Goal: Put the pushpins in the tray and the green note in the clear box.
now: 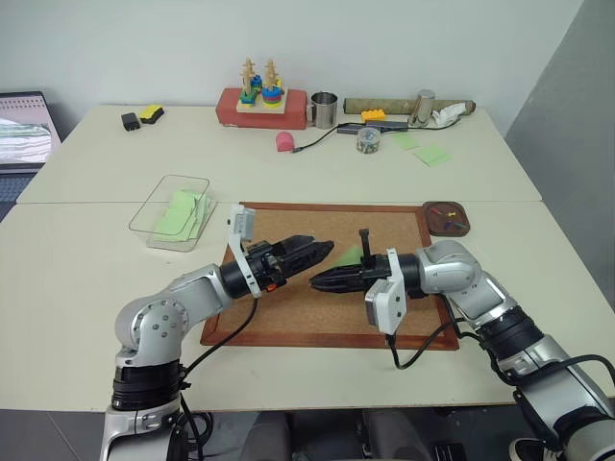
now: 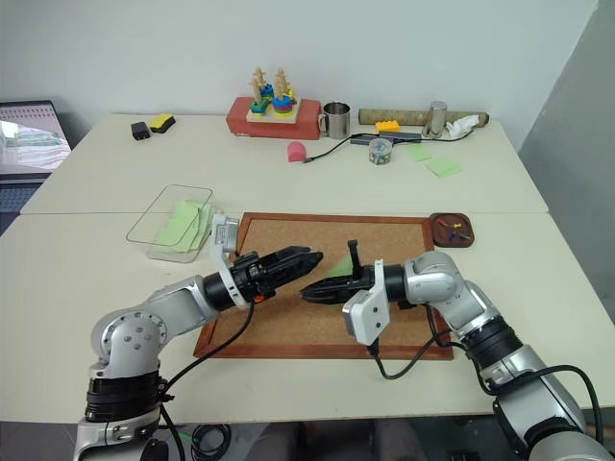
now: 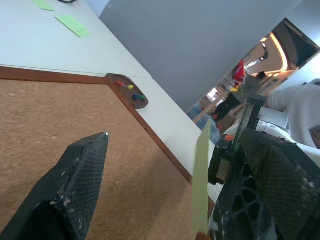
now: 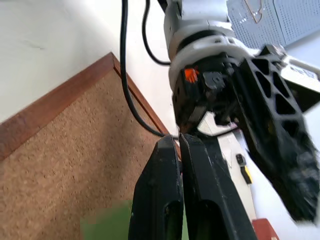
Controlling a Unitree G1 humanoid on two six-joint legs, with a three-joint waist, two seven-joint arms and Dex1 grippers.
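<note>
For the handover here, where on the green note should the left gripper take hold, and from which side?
Likely the green note's free edge, clear of the right gripper pinching it. It hangs edge-on between the open left gripper's fingers, so closing across its flat faces should hold.

Left claw spread open, pointing toward the right claw; right claw pinched closed, tips nearly meeting.

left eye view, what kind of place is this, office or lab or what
Most likely an office-like room set up as a robot test station. Pale tables are pushed together against a plain wall, a laptop sits at one edge, and staged props such as a cork board and a stacking toy are laid out.
</note>
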